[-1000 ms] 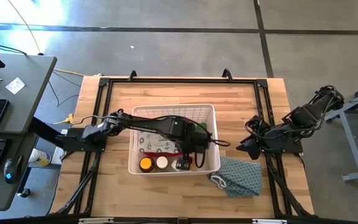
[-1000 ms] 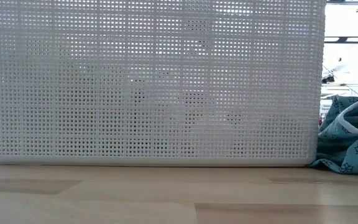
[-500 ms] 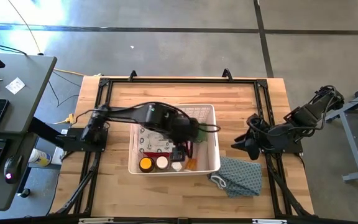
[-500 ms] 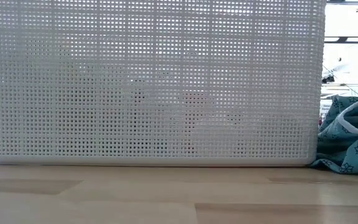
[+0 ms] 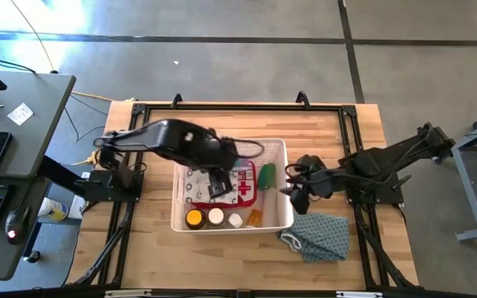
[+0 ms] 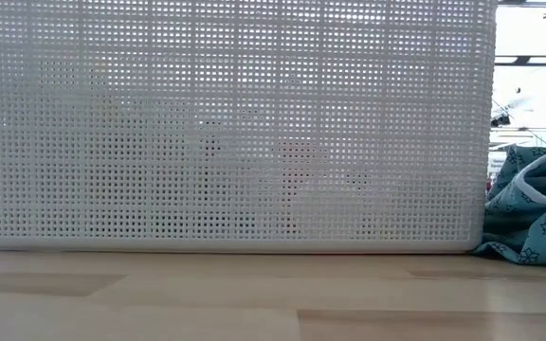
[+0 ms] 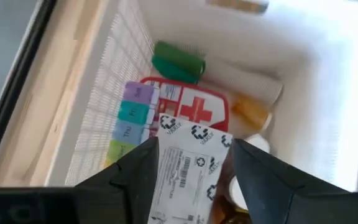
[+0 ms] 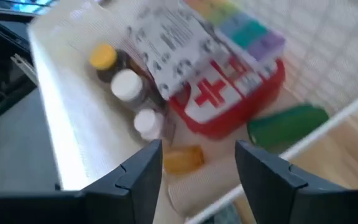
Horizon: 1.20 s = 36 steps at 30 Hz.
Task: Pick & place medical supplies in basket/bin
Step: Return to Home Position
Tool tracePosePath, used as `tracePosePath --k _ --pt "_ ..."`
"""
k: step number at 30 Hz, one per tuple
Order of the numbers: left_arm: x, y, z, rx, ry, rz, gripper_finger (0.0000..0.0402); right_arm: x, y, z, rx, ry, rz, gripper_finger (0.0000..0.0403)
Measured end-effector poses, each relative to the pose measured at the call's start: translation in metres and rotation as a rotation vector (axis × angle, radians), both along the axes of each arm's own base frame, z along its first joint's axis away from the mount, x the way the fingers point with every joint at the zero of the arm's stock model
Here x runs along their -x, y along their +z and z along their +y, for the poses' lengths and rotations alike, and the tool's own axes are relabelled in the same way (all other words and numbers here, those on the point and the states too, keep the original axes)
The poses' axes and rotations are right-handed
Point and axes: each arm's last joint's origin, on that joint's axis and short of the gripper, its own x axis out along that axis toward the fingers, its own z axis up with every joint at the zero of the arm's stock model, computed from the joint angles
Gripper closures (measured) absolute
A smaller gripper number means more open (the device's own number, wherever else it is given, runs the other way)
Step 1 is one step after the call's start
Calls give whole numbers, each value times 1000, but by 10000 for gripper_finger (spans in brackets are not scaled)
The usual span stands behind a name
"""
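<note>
- If the left gripper (image 5: 215, 184), hanging over the basket (image 5: 232, 228), lifts out low, it may snag the left rim and shift the basket.
- Right gripper (image 5: 298, 195), beside the right rim, poses the same risk.
- Both grippers are released, fingers apart, holding nothing.
- Supplies, red case (image 5: 243, 187) included, lie inside the basket.

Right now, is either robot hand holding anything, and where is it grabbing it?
No, nothing is held. The left gripper, over the white basket, and the right gripper, by its right rim, are both open and empty.
</note>
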Motion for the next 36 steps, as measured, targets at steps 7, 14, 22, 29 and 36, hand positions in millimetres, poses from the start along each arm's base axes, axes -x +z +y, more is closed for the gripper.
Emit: tracePosePath --k 7,14,22,29,36 --pt "54 43 12 -1 105 -175 212 7 40 -3 54 48 -135 256" --pt "114 67 15 -118 174 -349 315 39 76 -14 127 -14 -327 311" --pt "167 30 7 -40 156 -602 368 81 92 -32 174 -103 -397 365" --pt "208 -39 19 102 151 -926 368 102 100 -43 163 -166 -462 400" --pt "266 -88 42 212 143 -1249 366 115 99 -51 143 -235 -460 395"
